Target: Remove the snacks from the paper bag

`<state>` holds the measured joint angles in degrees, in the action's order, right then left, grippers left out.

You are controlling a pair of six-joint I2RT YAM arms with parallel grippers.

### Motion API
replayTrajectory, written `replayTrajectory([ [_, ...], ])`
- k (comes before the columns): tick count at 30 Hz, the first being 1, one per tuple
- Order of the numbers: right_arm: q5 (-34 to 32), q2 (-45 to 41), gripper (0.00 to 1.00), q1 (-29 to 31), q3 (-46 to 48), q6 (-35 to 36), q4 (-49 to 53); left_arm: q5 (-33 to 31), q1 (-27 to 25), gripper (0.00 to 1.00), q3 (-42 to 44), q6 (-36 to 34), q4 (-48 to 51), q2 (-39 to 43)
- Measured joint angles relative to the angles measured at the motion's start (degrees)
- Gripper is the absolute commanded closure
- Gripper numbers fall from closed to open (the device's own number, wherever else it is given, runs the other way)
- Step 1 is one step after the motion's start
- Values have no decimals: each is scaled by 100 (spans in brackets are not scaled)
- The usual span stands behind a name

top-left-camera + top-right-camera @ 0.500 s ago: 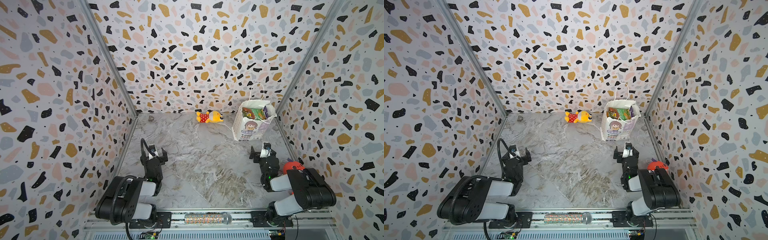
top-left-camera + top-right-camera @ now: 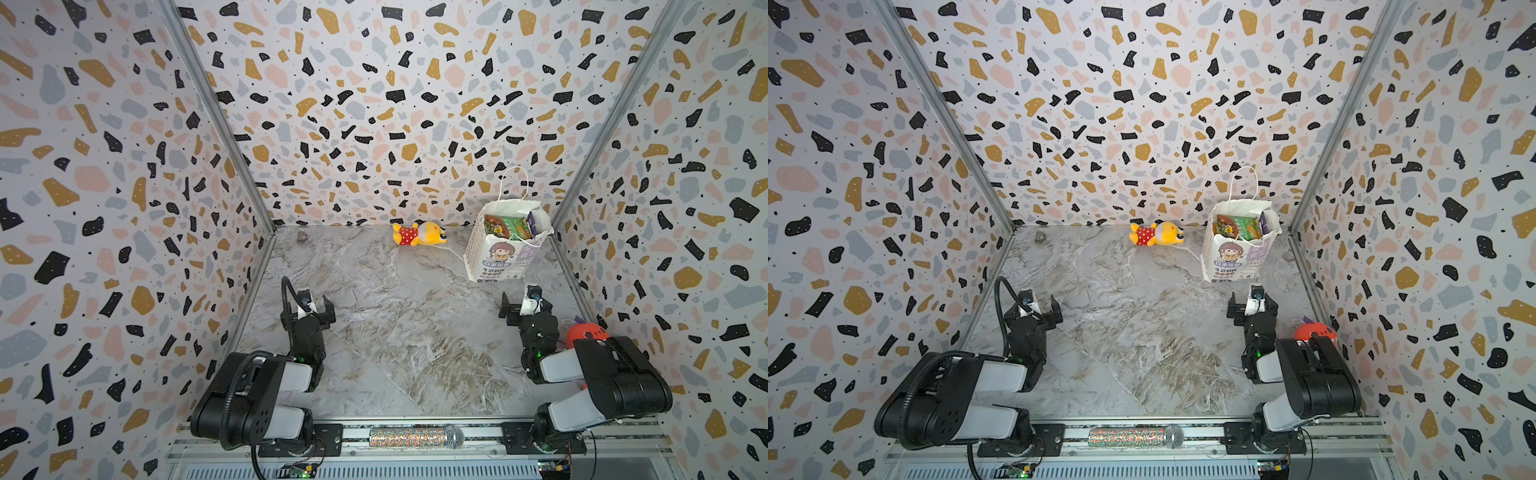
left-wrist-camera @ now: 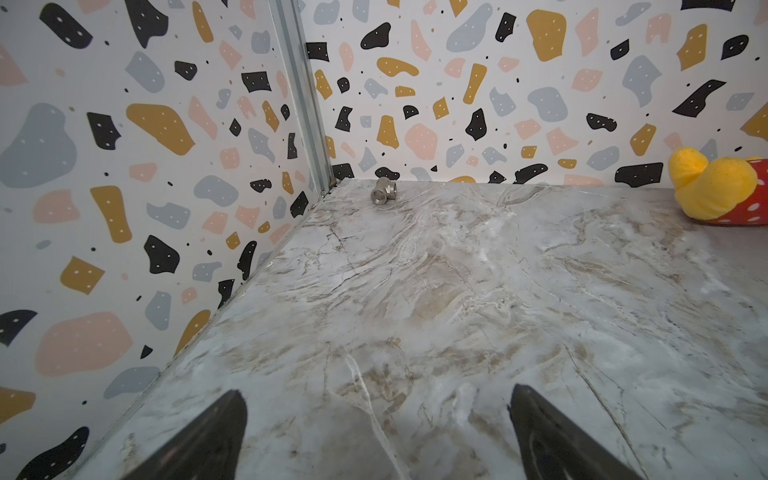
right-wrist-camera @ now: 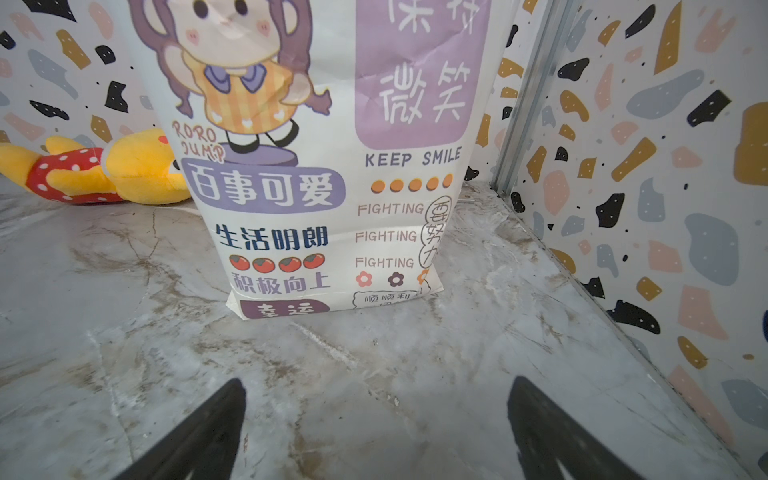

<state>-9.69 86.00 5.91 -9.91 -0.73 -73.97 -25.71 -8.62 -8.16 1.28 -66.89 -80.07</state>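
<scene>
The white paper bag (image 2: pixel 498 259) (image 2: pixel 1229 259) stands upright at the back right of the marble floor, with its cord handle up. Snacks (image 2: pixel 507 226) (image 2: pixel 1237 226) stick out of its open top: green and orange packets with a purple one (image 2: pixel 532 220) beside them. In the right wrist view the bag's printed front (image 4: pixel 324 187) stands a short way ahead of my right gripper (image 4: pixel 376 380) (image 2: pixel 525 309), which is open and empty. My left gripper (image 2: pixel 309 309) (image 3: pixel 376 390) rests near the left wall, open, with only bare floor between its fingers.
A yellow plush toy (image 2: pixel 419 235) (image 4: pixel 104 170) in a red dotted dress lies by the back wall, left of the bag. A small metal pipe fitting (image 2: pixel 302 237) (image 3: pixel 383 192) sits in the back left corner. An orange item (image 2: pixel 586 334) lies behind the right arm. A glitter microphone (image 2: pixel 415 437) lies on the front rail.
</scene>
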Motion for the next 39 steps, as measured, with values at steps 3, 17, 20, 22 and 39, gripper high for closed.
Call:
replayTrajectory([
  [3, 0, 0, 1, 0, 0, 0, -2, 0, 0, 0, -4, 0, 2, 0],
  [17, 0, 0, 1, 0, 0, 0, 0, 0, 0, 1, -4, 0, 0, 0],
  [20, 0, 0, 1, 0, 0, 0, -2, 0, 0, 0, -4, 0, 0, 2],
  [22, -122, -7, 1, 59, 0, 15, -7, 0, 0, 0, -2, -2, -7, 7],
  [39, -302, -3248, 36, 785, -2411, -1711, 3416, 116, -918, 53, -2173, 831, 2712, 3373],
])
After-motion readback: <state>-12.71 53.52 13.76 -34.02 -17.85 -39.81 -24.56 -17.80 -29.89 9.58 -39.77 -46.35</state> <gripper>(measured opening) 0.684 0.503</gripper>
